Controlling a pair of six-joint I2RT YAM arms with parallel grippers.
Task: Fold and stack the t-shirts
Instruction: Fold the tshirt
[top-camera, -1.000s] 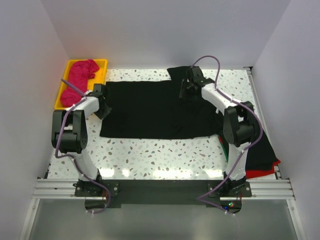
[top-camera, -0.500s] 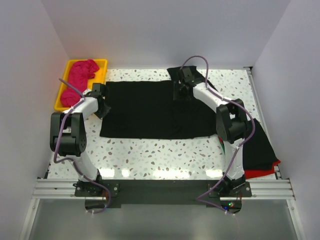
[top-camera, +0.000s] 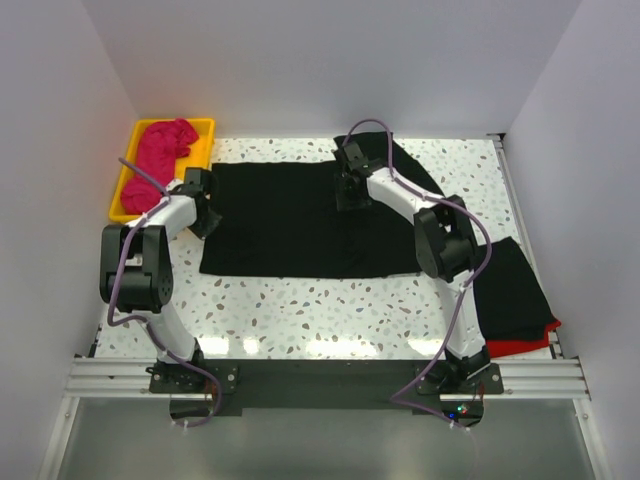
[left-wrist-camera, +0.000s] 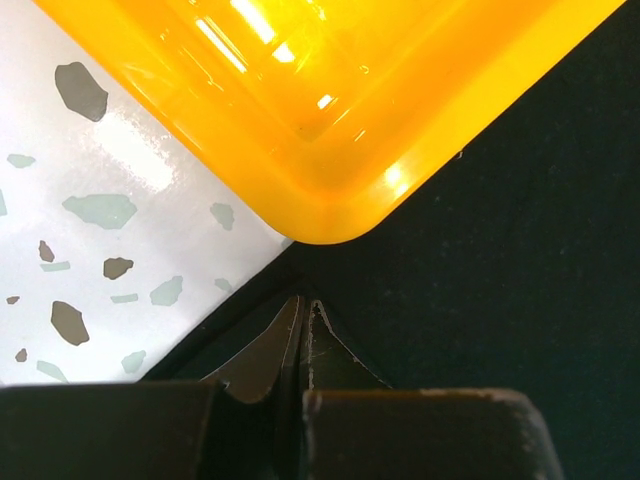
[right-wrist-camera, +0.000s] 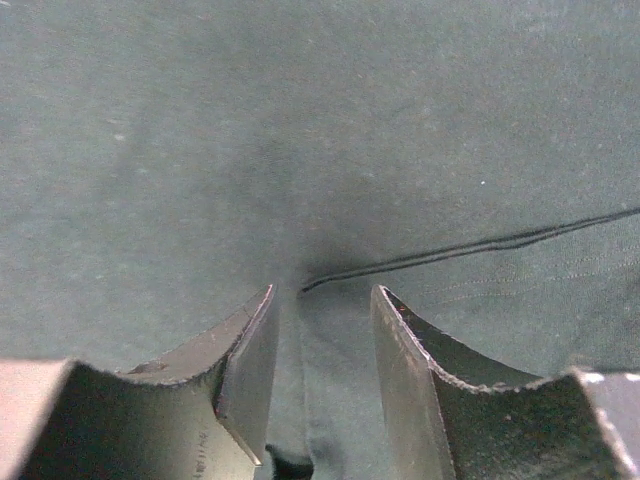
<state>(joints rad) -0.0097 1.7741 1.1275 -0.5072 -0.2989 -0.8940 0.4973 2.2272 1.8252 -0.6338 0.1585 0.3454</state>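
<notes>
While the black t-shirt lies spread across the table centre, left gripper is clamped tight on its left edge, nr yellow tray corner. Right gripper, jaws part open, is over a cloth fold by the far edge.

The left arm and right arm have white links, bulky black joints, looping mauve cables and black bases, while the left gripper and right gripper carry dark tapered fingers.
</notes>
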